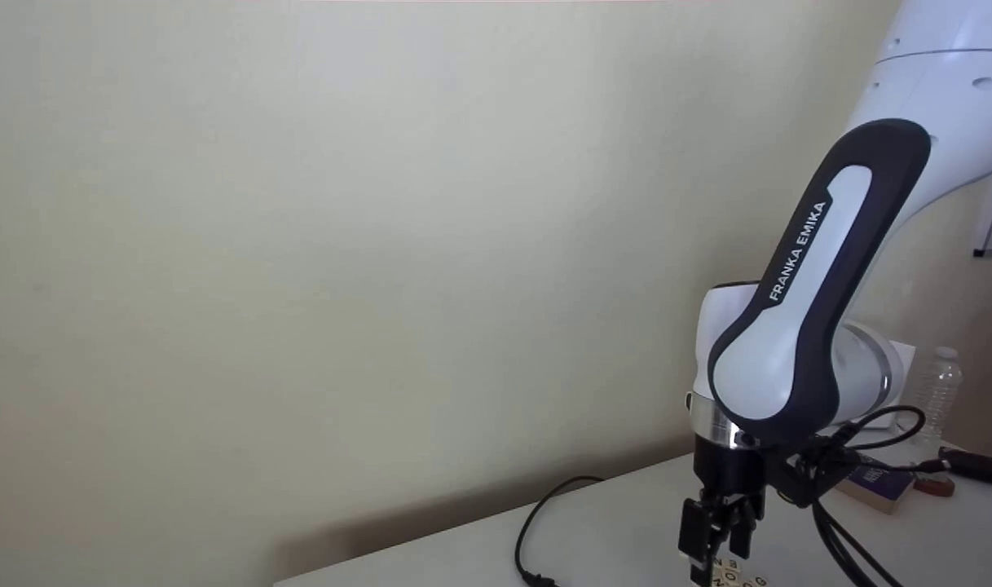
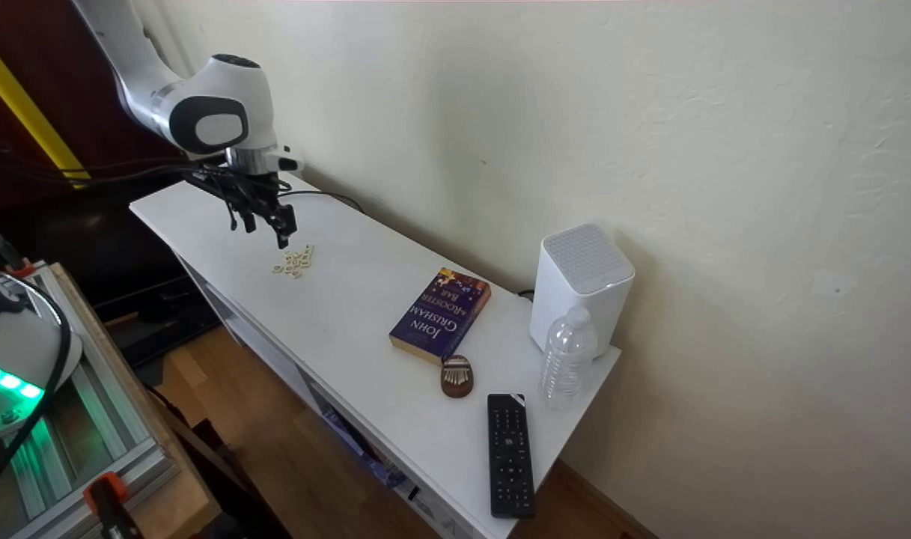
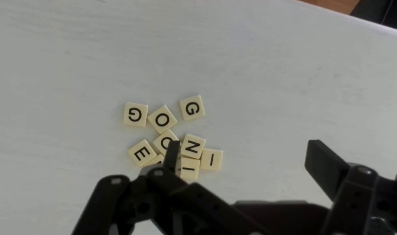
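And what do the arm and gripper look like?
Rounded white arm, black trim lettered FRANKA EMIKA in white, silver collar above the gripper. Gripper is black, with two jointed, blocky-tipped fingers. Loose black cables run outside the arm.

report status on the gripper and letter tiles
Gripper open, nothing held. Letter tiles loosely clustered on white tabletop below. In wrist view, one finger hides part of them.

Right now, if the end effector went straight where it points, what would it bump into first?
Probably the letter tiles: the open end effector points down, and one finger overlaps them in the wrist view. Depth is unclear, so it could touch the white table beside them first.
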`<state>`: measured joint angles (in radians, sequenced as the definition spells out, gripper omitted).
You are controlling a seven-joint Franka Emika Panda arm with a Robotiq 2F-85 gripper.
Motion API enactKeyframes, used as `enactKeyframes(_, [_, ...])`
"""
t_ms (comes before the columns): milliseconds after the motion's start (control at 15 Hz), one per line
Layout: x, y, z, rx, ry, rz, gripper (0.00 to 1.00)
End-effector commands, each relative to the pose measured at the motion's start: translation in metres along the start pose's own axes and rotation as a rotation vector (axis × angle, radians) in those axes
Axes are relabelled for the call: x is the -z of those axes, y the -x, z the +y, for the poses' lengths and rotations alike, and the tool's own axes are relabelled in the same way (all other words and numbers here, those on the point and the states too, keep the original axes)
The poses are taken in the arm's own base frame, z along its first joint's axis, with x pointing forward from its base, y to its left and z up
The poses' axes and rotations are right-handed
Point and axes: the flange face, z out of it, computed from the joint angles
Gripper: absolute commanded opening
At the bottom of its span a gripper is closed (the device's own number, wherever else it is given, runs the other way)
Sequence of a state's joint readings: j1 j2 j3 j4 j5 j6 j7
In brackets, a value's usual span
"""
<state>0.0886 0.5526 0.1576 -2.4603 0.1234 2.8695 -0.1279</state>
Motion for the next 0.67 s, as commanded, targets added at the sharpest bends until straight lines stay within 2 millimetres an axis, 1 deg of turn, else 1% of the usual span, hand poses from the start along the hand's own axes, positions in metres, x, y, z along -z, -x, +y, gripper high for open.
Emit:
enactKeyframes(0, [-0.012, -0.004, -0.001, -0.015, 0.023, -0.004, 0.68])
enactKeyframes(200, [-0.016, -0.001, 0.001, -0.032, 0.030, -0.013, 0.44])
enactKeyframes(333, [-0.017, 0.002, 0.006, -0.034, 0.044, -0.020, 0.30])
enactKeyframes(600, [-0.016, 0.001, 0.015, -0.011, 0.092, -0.022, 0.04])
